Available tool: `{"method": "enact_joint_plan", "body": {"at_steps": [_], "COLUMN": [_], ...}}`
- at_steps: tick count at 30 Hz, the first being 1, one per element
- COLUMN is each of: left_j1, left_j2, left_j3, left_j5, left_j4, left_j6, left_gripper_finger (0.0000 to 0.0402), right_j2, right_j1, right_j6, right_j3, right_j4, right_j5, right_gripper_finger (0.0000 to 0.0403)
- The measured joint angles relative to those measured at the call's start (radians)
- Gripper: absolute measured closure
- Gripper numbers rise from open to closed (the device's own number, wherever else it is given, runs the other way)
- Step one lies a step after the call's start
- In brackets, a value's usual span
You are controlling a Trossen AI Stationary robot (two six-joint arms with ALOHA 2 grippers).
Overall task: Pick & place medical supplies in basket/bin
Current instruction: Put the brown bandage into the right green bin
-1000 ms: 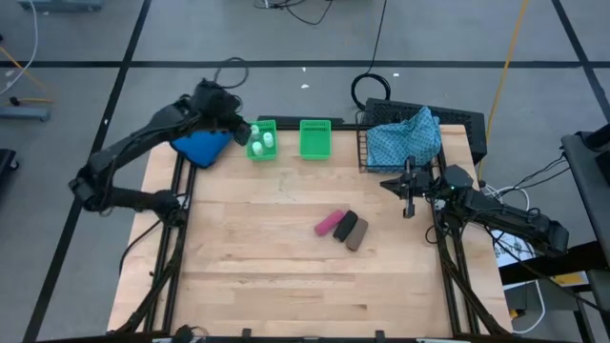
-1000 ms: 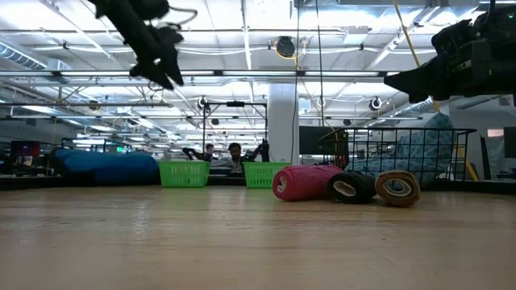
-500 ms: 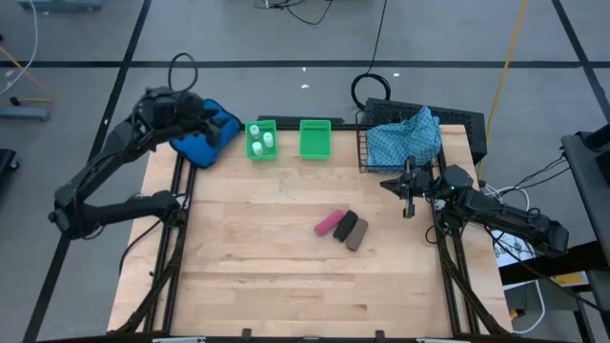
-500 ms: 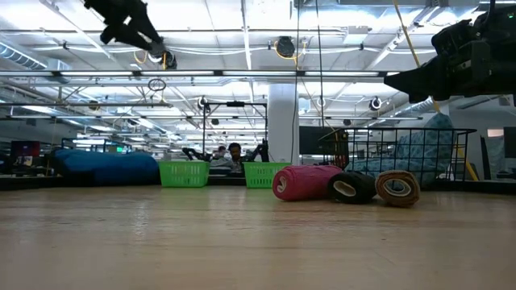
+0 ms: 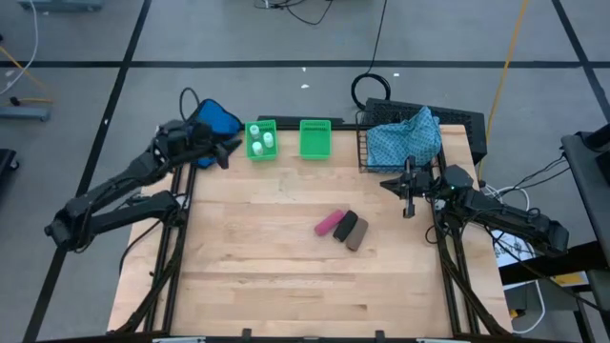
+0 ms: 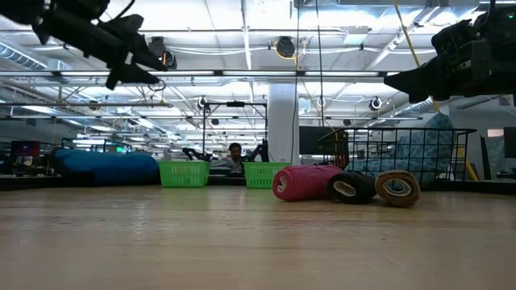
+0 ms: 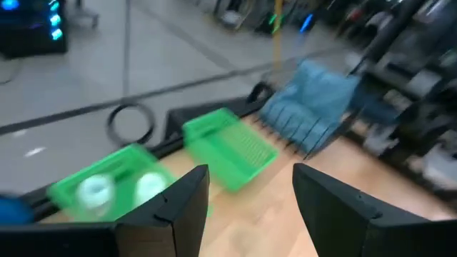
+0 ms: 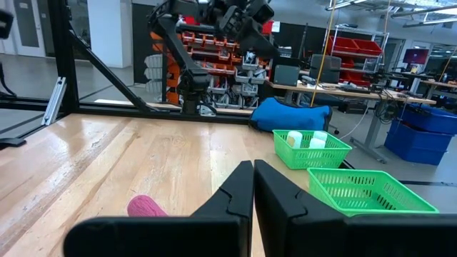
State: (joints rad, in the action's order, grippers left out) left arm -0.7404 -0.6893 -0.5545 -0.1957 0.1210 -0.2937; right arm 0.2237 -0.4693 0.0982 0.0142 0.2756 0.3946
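White bottles point(image 5: 263, 141) with white caps stand in the left green bin point(image 5: 259, 151). My left gripper point(image 5: 224, 154) hangs open just left of that bin, pointing nearly level toward it, with nothing between its fingers point(image 7: 178, 203). The blue-green patterned cloth point(image 5: 405, 138) lies heaped in the black wire basket point(image 5: 365, 152) at the far right. Pink point(image 5: 328, 224), black point(image 5: 345, 227) and brown point(image 5: 358, 234) rolls lie side by side on the table's middle. My right gripper point(image 5: 408, 195) waits shut, in front of the basket.
A second green bin point(image 5: 315, 139) stands between the first bin and the basket. A solid blue pouch point(image 5: 214, 119) lies at the far left corner, behind my left gripper. The wooden tabletop point(image 5: 267, 276) is bare along its near half.
My left gripper has drawn back from beside the left green bin, first toward the table's left edge, then toward the near side. It has tipped up from pointing steeply down to nearly level.
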Motion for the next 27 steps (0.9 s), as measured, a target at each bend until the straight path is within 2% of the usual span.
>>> {"method": "enact_joint_plan", "body": {"at_steps": [6, 11, 17, 23, 27], "left_j1": [0.093, 0.245, 0.441, 0.568, 0.636], "left_j2": [-0.042, -0.084, -0.111, -0.072, -0.054], "left_j3": [0.139, 0.141, 0.139, 0.138, 0.129], "left_j5": [-0.085, -0.14, -0.144, -0.143, -0.067], "left_j4": [-0.345, -0.457, -0.619, -0.598, -0.48], "left_j6": [-0.047, -0.045, -0.042, -0.004, 0.121], "left_gripper_finger": [0.0192, 0.0192, 0.0192, 0.0192, 0.0192], "right_j2": [0.0, 0.0, 0.0, 0.0, 0.0], "right_j1": [0.0, 0.0, 0.0, 0.0, 0.0], "right_j6": [0.0, 0.0, 0.0, 0.0, 0.0], "right_j3": [0.0, 0.0, 0.0, 0.0, 0.0], "right_j4": [0.0, 0.0, 0.0, 0.0, 0.0], "right_j5": [0.0, 0.0, 0.0, 0.0, 0.0], "right_gripper_finger": [0.0398, 0.0399, 0.0398, 0.0398, 0.0399]}}
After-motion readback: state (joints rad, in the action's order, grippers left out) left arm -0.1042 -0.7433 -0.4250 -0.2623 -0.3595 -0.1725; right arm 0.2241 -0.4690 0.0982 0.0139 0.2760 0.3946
